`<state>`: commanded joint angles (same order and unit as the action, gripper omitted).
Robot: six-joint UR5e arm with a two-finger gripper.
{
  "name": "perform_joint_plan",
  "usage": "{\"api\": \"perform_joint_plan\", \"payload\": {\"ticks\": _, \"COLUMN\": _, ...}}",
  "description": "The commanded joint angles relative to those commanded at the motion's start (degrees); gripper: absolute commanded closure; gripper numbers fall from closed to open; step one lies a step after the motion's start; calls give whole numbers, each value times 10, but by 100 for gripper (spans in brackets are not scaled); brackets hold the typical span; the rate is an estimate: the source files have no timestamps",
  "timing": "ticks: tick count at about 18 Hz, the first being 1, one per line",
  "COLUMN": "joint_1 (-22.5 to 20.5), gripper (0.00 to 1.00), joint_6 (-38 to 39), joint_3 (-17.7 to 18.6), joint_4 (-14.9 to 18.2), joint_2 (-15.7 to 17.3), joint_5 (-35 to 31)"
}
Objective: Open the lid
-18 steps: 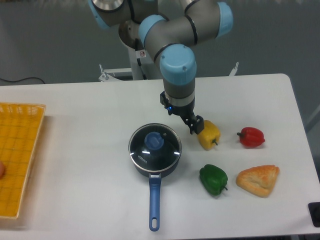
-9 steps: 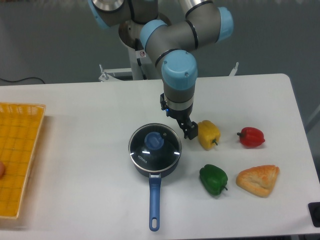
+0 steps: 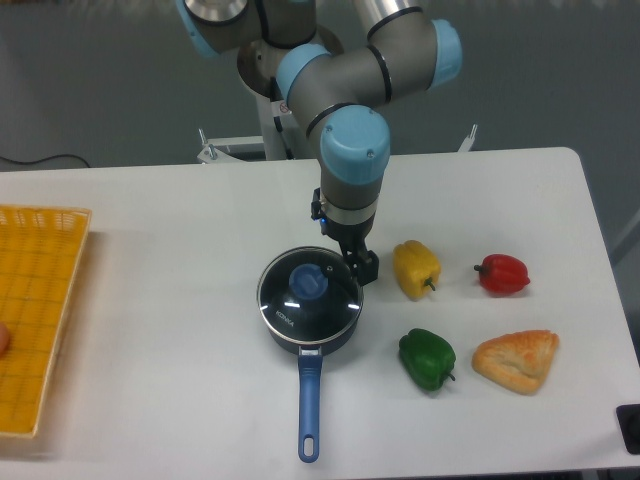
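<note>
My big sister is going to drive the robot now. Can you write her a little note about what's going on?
Gripper: hangs beside the right rim of the round clear glass lid, holding nothing; open.
Lid: sits closed on the dark blue long-handled saucepan, blue knob untouched.
Nearby: yellow pepper, red pepper, green pepper.
Done: nothing lifted.
Left: centre over the knob, grip it, lift the lid off.

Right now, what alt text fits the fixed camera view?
Robot arm's claw hangs at the right rim of a glass lid resting on a blue saucepan on a white table; yellow, red and green peppers lie to the right.
</note>
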<state>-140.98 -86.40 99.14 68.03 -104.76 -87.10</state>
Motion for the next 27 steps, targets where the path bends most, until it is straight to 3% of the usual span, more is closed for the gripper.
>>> {"api": "perform_joint_plan", "payload": {"ticks": 17, "joint_1": 20, "gripper": 0, "joint_6": 18, "joint_3": -18, "joint_4": -7, "joint_2": -25, "joint_5": -4}}
{"api": "perform_joint_plan", "payload": {"ticks": 27, "joint_1": 37, "gripper": 0, "joint_6": 36, "joint_3": -18, "joint_4": -30, "joint_2": -39, "joint_5": -10}}
